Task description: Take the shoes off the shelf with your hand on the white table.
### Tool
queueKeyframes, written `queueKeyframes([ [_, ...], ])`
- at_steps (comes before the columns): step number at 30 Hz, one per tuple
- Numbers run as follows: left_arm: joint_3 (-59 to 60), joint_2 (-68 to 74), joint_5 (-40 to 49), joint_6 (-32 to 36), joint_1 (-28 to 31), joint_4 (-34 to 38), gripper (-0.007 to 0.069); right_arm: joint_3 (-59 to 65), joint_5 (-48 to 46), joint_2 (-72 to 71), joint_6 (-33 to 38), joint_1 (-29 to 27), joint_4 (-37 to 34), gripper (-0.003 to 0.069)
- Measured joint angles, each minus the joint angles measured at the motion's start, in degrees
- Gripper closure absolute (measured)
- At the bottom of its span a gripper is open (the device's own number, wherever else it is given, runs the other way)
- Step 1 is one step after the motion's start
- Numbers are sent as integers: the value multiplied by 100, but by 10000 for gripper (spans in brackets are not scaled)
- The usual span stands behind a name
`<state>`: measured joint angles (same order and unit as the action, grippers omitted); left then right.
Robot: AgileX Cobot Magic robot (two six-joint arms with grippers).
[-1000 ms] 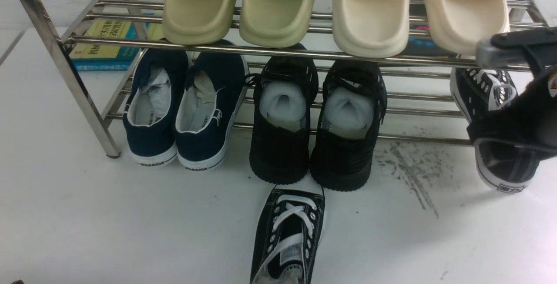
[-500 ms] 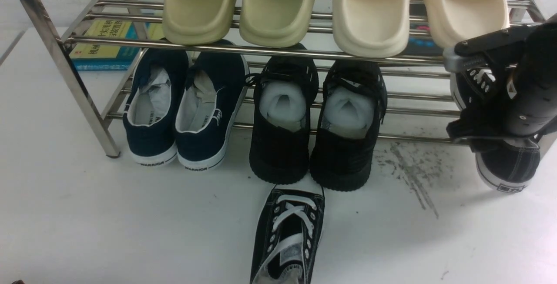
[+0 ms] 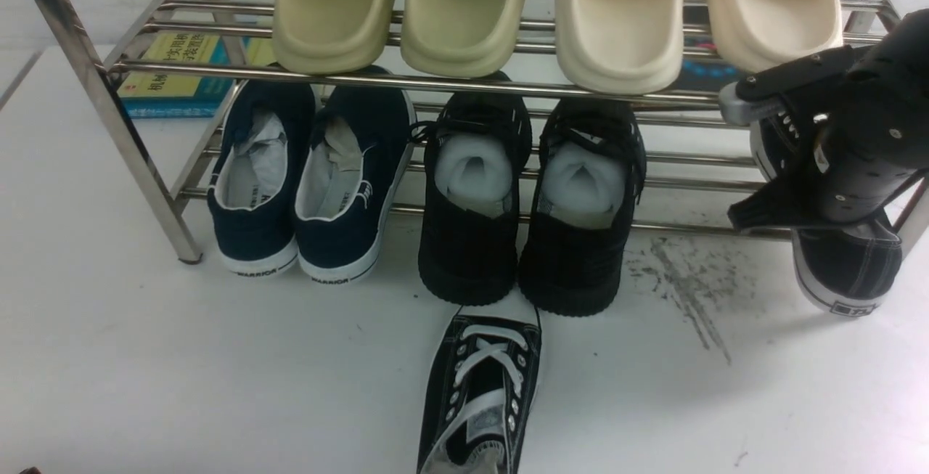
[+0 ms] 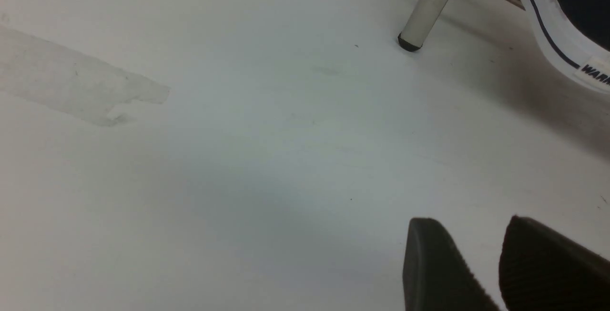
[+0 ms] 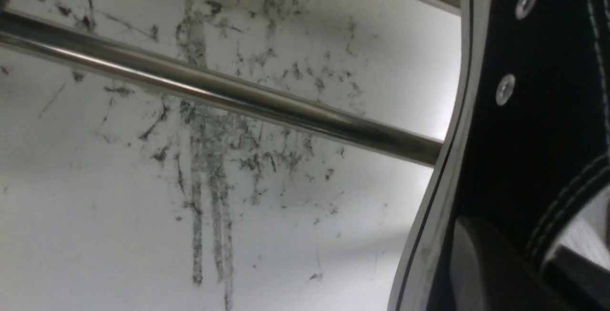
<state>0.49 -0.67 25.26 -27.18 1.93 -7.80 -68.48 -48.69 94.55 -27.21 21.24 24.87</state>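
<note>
Showing only in its wrist view, the left pincer (image 4: pixel 472 223) stands slightly spread over the counter (image 3: pixel 145 358). The navy slip-ons (image 3: pixel 305 191) read WARRIOR on both heels. One laced sneaker (image 3: pixel 483 394) lies on the counter at centre. Its mate (image 3: pixel 845 271) sits far right on the lower tier of the shelf (image 3: pixel 435 86), heel tag unreadable, and the right pincer (image 3: pixel 780 162) is pinching its side. Only the right wrist view shows its side eyelets (image 5: pixel 525 1).

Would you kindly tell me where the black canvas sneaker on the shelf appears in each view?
Front view: canvas sneaker at far right, heel sticking out past the shelf.
Left wrist view: not in it.
Right wrist view: its black side with metal eyelets, against a shelf bar.
Shared landmark: dark scuff streaks, front and right wrist views.
</note>
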Motion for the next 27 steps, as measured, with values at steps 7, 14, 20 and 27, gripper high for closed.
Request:
queueKeyframes([
  [7,0,0,0,0,0,0,383,-597,26,509,170,-360,94,659],
  [14,0,0,0,0,0,0,383,-1262,19,971,772,-600,-251,659],
  [20,0,0,0,0,0,0,383,-1782,-321,1243,1014,-627,-437,659],
  [27,0,0,0,0,0,0,383,-2160,-341,1406,1106,-627,-601,659],
])
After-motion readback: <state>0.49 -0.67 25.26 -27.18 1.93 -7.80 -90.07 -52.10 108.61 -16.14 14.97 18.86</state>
